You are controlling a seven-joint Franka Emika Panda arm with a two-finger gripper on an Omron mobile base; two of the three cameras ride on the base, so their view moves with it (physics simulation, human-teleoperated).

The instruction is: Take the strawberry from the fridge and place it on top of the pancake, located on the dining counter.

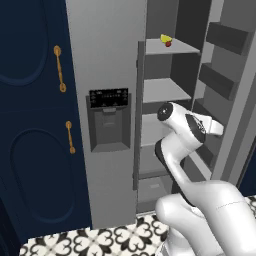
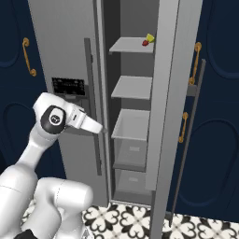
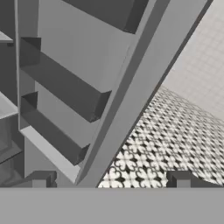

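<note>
At the left of the left base view stands the navy cabinet (image 1: 35, 125); beside it is the fridge (image 1: 107, 75) with its right door swung open. The strawberry (image 1: 168, 43) lies on the top shelf (image 1: 175, 48), in the upper middle of the frame, just beside a small yellow fruit (image 1: 164, 38). In the hand view the end effector (image 3: 110, 180) sits at the bottom edge, its fingers spread wide and holding nothing, before the door bins. The berry is probably light, soft and easy to bruise. A gentle pinch across its red body, away from the fruit, seems best.
</note>
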